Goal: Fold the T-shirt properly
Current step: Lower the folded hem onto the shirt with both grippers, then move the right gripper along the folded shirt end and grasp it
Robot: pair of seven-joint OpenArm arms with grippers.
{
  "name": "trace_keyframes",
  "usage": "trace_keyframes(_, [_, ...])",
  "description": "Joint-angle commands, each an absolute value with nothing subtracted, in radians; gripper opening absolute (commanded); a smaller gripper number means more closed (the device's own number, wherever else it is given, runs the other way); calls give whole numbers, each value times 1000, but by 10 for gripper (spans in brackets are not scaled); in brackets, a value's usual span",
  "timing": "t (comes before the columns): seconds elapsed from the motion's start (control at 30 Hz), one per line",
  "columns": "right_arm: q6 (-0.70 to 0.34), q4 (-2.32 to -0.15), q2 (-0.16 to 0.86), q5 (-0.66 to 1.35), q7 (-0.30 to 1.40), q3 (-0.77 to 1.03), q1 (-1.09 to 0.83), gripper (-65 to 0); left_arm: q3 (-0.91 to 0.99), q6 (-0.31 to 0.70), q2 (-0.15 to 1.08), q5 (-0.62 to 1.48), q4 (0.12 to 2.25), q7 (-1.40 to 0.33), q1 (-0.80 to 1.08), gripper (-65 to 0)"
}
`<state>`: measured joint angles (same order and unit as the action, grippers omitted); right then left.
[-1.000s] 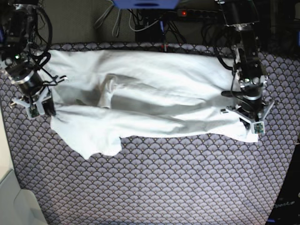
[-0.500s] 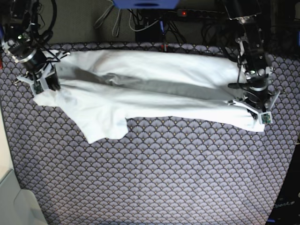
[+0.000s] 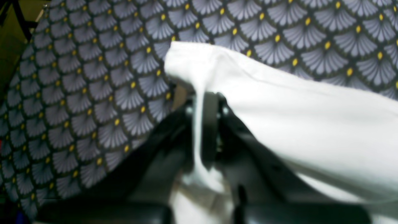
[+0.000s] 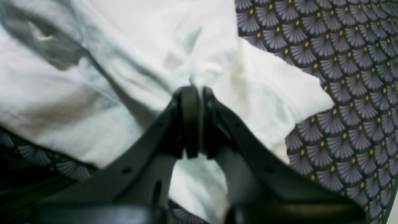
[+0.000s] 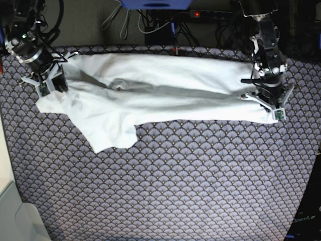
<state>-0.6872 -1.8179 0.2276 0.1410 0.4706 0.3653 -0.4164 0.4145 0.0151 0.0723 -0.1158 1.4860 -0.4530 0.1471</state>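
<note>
Across the far half of the patterned tablecloth [image 5: 165, 186] the T-shirt [image 5: 160, 90] lay stretched sideways in a long band — one sleeve-like flap hung toward the near side on the base view's left. At that left end the right gripper [image 5: 50, 85] was clamped on bunched cloth, its jaws closed together with white fabric pinched between them in the wrist view [image 4: 196, 121]. At the other end the left gripper [image 5: 268, 108] likewise gripped the shirt's corner — a thin fold ran between its closed fingers [image 3: 210, 130].
</note>
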Motion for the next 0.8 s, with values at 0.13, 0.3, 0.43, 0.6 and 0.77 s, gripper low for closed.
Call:
trace_keyframes(0.13, [-687, -1828, 242, 150, 453, 371, -415, -650, 412, 7, 91, -125, 1498, -498, 143, -621])
trace_keyframes(0.3, [-687, -1828, 243, 148, 456, 369, -417, -635, 378, 7, 125, -119, 1498, -634, 120, -439])
trace_keyframes(0.43, [-687, -1828, 243, 148, 458, 371, -421, -520, 360, 8, 128, -120, 1511, -647, 128, -368])
trace_keyframes(0.6, [-698, -1842, 246, 150, 469, 371, -444, -355, 369, 147, 140, -120, 1515, -648, 131, -366])
trace_keyframes(0.77, [-698, -1859, 243, 150, 469, 378, -446, -321, 369, 182, 148, -120, 1515, -648, 131, -365])
